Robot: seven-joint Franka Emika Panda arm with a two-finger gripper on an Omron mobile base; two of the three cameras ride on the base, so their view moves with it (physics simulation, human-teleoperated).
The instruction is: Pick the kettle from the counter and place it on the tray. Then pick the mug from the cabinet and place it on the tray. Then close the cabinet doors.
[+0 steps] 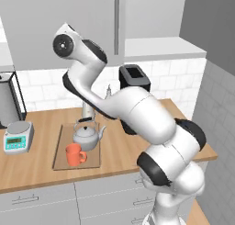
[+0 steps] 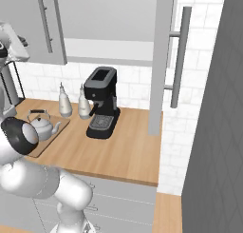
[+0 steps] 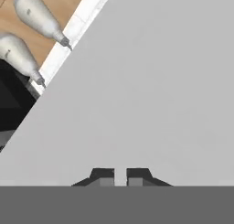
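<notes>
Swinging on side hinges, the left door (image 1: 55, 26) and right door (image 2: 159, 75) are the job left, judging by how things lie: the kettle (image 1: 86, 137) and mug (image 1: 73, 154) both sit on the tray (image 1: 62, 163). Each door is a large, flat, rigid grey panel, probably light to move but smooth, so a push on the bare face could slide. It should turn easiest when pressed near the free edge, by the long silver bar (image 1: 116, 24), and far from the hinge; the bar itself offers a firm hold if a pull is needed. The right door stands swung out, edge-on in the right base view, its bar (image 2: 180, 56) facing the wall, with the cabinet shelf (image 2: 109, 49) bare between the two panels. How far the left door stands open is hard to tell.

The gripper (image 3: 119, 176) is closed to a sliver with nothing between its fingertips (image 3: 102, 175), and it faces a plain grey panel (image 3: 151, 90) close up, most likely the left door's face. Such a closed claw suits a flat shove.

Below, on the counter (image 1: 119, 150), stand two slim bottles (image 2: 65, 102), a black coffee machine (image 2: 102, 103) and a scale (image 1: 17, 137)
</notes>
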